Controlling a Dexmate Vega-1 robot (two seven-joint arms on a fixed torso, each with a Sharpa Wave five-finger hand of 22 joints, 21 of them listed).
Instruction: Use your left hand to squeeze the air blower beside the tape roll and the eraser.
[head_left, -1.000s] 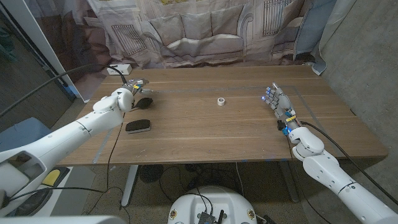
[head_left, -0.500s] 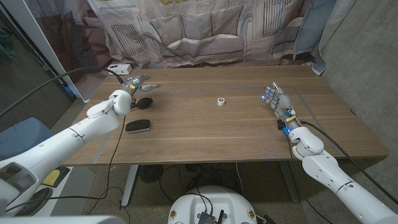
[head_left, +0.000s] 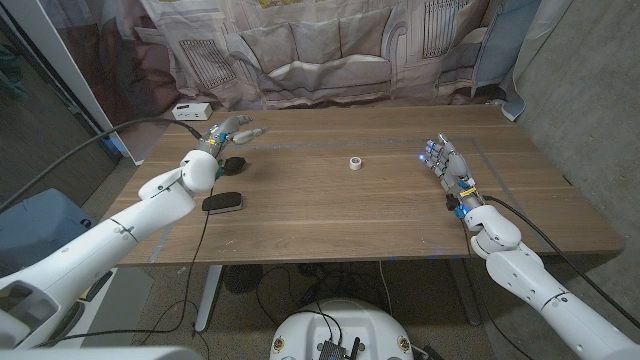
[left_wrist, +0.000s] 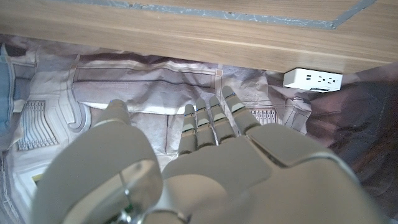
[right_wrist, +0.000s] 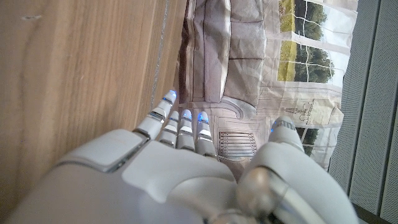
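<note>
The black air blower (head_left: 233, 163) lies on the wooden table (head_left: 340, 215) at the left, with the flat black eraser (head_left: 222, 202) just in front of it. A small white tape roll (head_left: 355, 161) sits mid-table, well to the right of both. My left hand (head_left: 226, 134) hovers over the blower's far side, fingers spread and holding nothing. In the left wrist view the left hand (left_wrist: 205, 155) shows against the curtain beyond the table's far edge. My right hand (head_left: 444, 160) stands at the right with its fingers up and apart, and the right wrist view confirms the right hand (right_wrist: 180, 168) is empty.
A white power strip (head_left: 189, 110) lies at the table's back left corner, and the same power strip (left_wrist: 312, 78) appears in the left wrist view. A printed curtain (head_left: 330, 50) hangs behind the table. Bare wood lies between the tape roll and my right hand.
My left hand has lifted away from the blower and moved towards the table's far edge. The blower now lies uncovered. The right hand has not moved.
</note>
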